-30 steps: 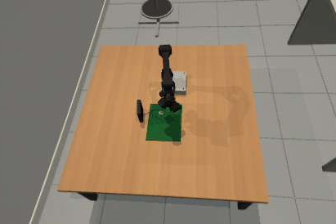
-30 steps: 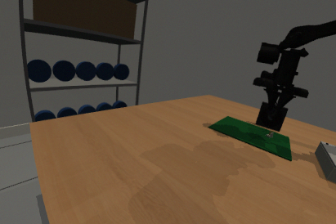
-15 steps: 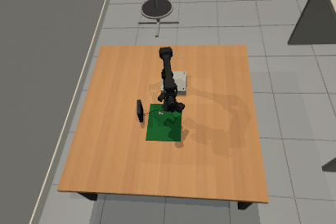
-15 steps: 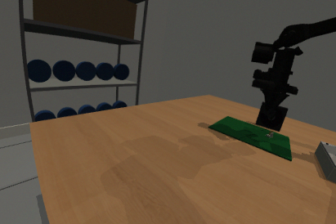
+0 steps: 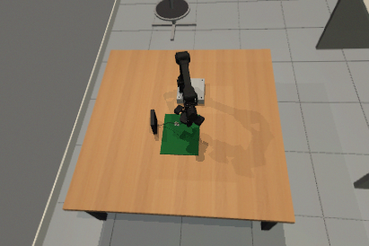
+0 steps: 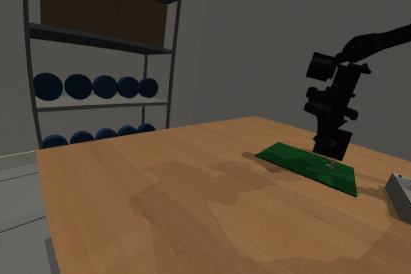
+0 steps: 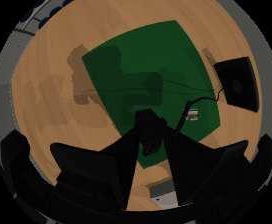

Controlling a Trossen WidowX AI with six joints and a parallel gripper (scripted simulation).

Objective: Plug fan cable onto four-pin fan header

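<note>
The gripper is shut on the black cable plug, which shows between the fingertips in the wrist view. The thin black cable bends from beside the plug to the black square fan, which stands on edge beside the board. The green board lies flat on the table. The small pale header is on the board near its fan side. The plug appears above the board and apart from the header. Its underside is hidden.
The light grey arm base is on the wooden table, behind the board. Arm shadows fall over the board and table. A shelf rack with blue round items stands beyond the table.
</note>
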